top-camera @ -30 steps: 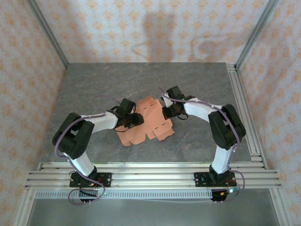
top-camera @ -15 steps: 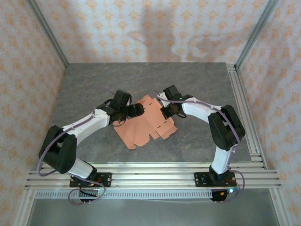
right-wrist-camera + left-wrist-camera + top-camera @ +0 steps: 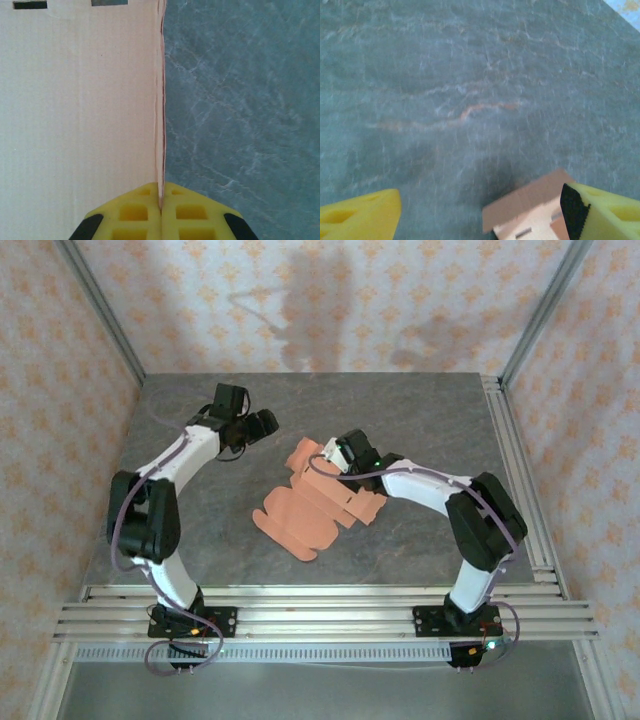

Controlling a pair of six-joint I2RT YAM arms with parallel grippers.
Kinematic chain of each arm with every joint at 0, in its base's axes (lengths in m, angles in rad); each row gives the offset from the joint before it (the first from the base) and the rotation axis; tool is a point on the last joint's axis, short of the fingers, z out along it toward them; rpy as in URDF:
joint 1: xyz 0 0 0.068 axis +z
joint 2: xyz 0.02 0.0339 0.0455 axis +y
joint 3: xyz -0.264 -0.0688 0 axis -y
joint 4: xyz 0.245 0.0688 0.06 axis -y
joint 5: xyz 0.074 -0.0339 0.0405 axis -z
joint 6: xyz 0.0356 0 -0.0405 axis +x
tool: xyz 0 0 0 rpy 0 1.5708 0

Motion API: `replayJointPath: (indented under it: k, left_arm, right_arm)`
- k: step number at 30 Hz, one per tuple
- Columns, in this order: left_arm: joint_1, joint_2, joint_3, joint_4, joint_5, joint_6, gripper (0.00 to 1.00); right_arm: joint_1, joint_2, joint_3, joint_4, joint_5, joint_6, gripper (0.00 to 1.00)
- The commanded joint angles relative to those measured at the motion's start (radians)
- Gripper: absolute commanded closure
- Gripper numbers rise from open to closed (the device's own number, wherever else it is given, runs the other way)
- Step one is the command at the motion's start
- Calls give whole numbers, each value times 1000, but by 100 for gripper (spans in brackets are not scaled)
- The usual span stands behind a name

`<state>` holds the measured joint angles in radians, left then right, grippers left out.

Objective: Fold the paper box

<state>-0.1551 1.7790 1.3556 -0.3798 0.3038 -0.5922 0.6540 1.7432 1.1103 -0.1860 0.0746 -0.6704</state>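
Around the middle of the grey, marble-veined stone table (image 3: 420,410) lies the paper box (image 3: 300,520) — a salmon-orange sheet of thin die-cut card, not yet a box. Its rounded flaps lie flat toward the near left. A slotted, tabbed panel spreads to the near right.

Just beyond the flat part, a far panel of the sheet rises off the table. The right gripper (image 3: 337,459) has hold of it, reaching in from the right side. In the right wrist view the two yellow fingers (image 3: 135,215) are pressed together on the card's thin edge. The pale inner face of the paper box (image 3: 80,100) stands upright to the left of that edge, with bare table (image 3: 240,100) to the right.

Farther back and to the left, the left gripper (image 3: 264,423) hangs over the bare stone, apart from the sheet as seen from above. Its yellow fingers (image 3: 360,217) stand wide apart with nothing between them. In the left wrist view, the left gripper (image 3: 480,205) has one corner of the card (image 3: 527,207) low in the frame, just beside its right-hand finger. Whether the corner touches that finger cannot be told from that view.
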Motion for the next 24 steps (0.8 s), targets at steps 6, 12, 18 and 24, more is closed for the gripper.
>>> replayJointPath:
  k: [6,12,18,24]
  left_arm:
    - [23,95,66,-48,44,49,16]
    - [25,71,-21,46,38,84,16]
    - [26,79,-66,136,72,89,17]
    - [24,170,-33,191,232,116,32]
  right_arm:
    - [32,-86,-86,163,182,-124,100]
    - [90,-92,-156,299,350,-277,100]
    - [136,-141,-192,334,407,-350,100]
    - [172,-162,-231,392,445,-416,100]
